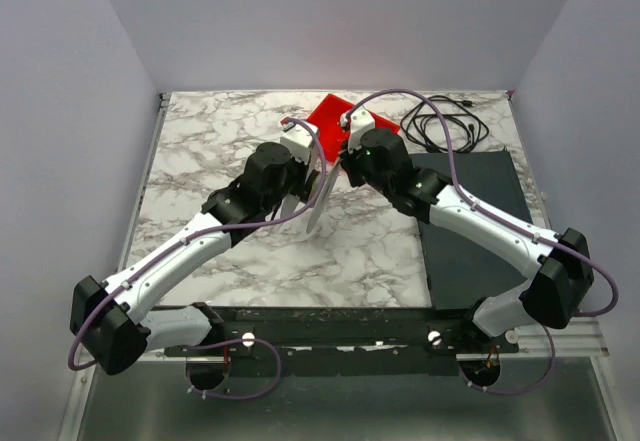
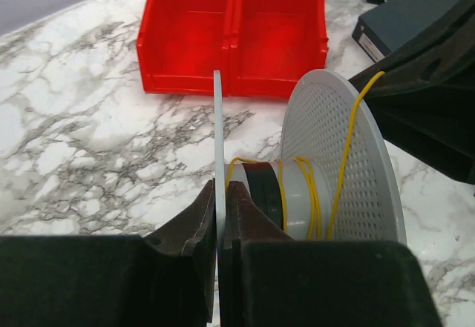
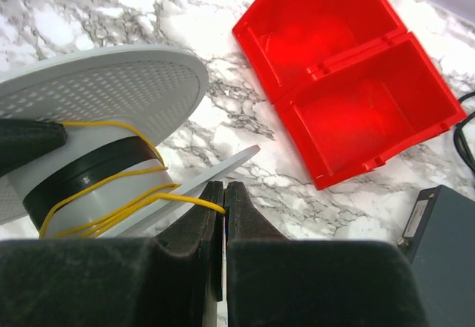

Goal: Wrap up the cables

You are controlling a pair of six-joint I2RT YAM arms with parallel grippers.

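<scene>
left gripper (image 2: 223,207) clenched on spool (image 2: 334,141) flange | right gripper (image 3: 224,197) seemingly pinched cables (image 3: 126,210) at its tips | cables lay wound round spool hub just beside right gripper's tips, strand running into them

Bright yellow wire (image 2: 315,201) circles a pale grey spool (image 2: 334,141) with a finely perforated disc and a black band (image 3: 82,165) on its core. The bin (image 3: 349,82) is red. The desk (image 2: 89,141) is white marble veined grey, with a dark slate mat (image 1: 460,271) at its right edge. The cord (image 1: 445,126) by the far right corner looks black.
</scene>
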